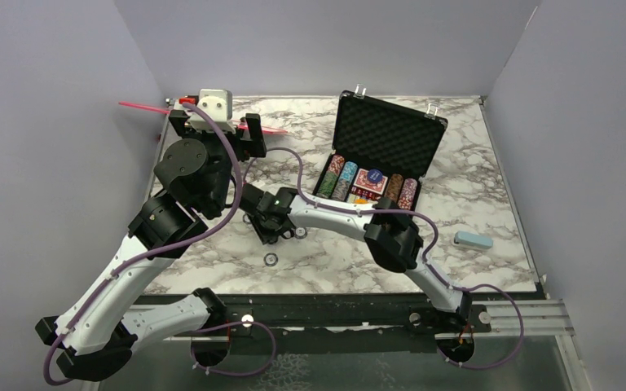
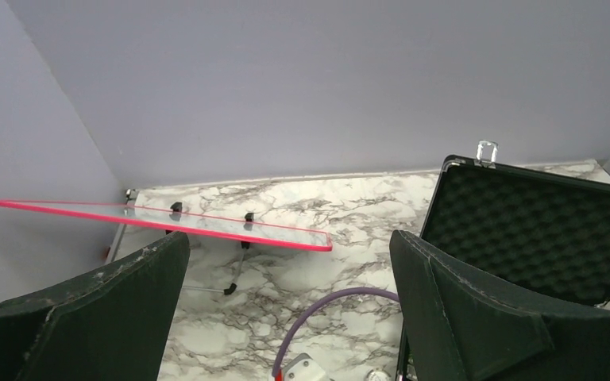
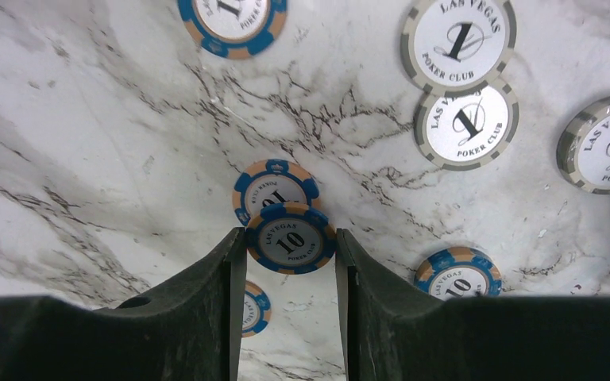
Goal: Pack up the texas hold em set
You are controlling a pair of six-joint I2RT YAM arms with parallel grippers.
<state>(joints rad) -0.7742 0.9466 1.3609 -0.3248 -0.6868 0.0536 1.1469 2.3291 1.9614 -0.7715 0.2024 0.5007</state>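
Texas hold em set (image 1: 379,163), item in hand: one blue 10 chip (image 3: 290,242), clamped edge to edge between the fingers (image 3: 206,317) of the right gripper (image 3: 290,234). Both inner faces touch its rim, and its printed face is turned to the wrist camera. Just behind it a second blue chip (image 3: 272,184) lies flat on the marble table (image 3: 87,119), partly covered by the held one. More blue chips (image 3: 454,274) lie near on either side. Three grey 1 chips (image 3: 466,123) lie to the right, two of them touching.

Top view: the right gripper is low over the table centre, left of the set, with a loose chip (image 1: 271,259) beside it. The set sits at the rear right of the table, lid (image 1: 391,130) raised with its foam lining exposed, rows of chips (image 1: 338,175) and a card deck (image 1: 372,181) in the tray.

Left gripper (image 2: 287,242): jaws wide apart, holding nothing, raised at the rear left and facing the pink strip (image 2: 167,216).

Light-blue block (image 1: 473,239): on the table to the near right of the set, apart from it.
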